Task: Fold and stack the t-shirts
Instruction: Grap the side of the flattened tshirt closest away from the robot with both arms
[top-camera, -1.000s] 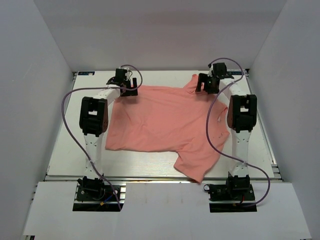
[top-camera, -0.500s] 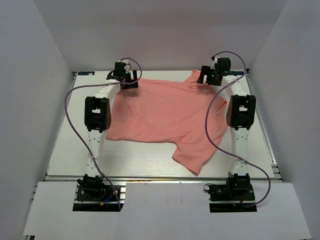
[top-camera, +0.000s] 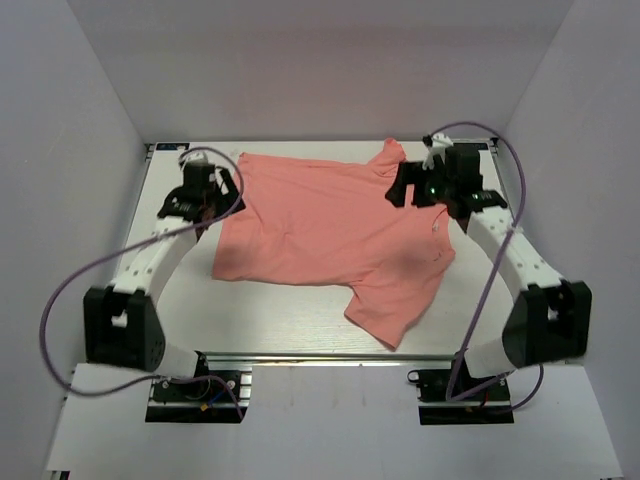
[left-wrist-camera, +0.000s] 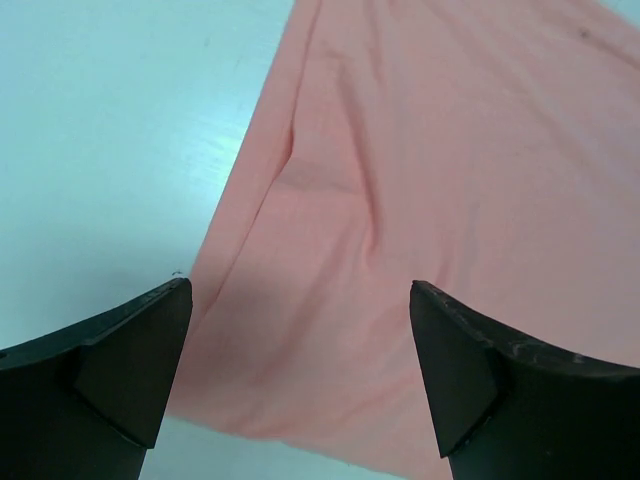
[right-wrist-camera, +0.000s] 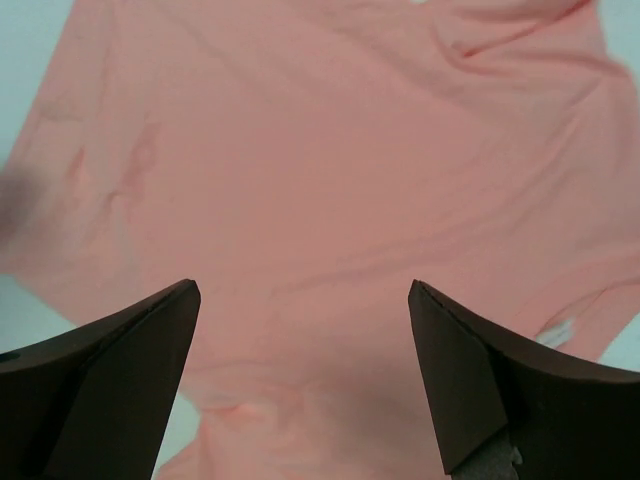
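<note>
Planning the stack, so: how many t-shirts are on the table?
1. The pink t-shirt lies spread out, slightly wrinkled, across the middle of the table. Another could be hidden beneath it.

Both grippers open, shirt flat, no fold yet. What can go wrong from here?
The near sleeve of the t-shirt lies close to the table front edge; a pull might drag it off.
The right gripper hovers over mid-fabric; closing there would catch only air.
The left gripper faces a creased edge; folds may skew.
</note>
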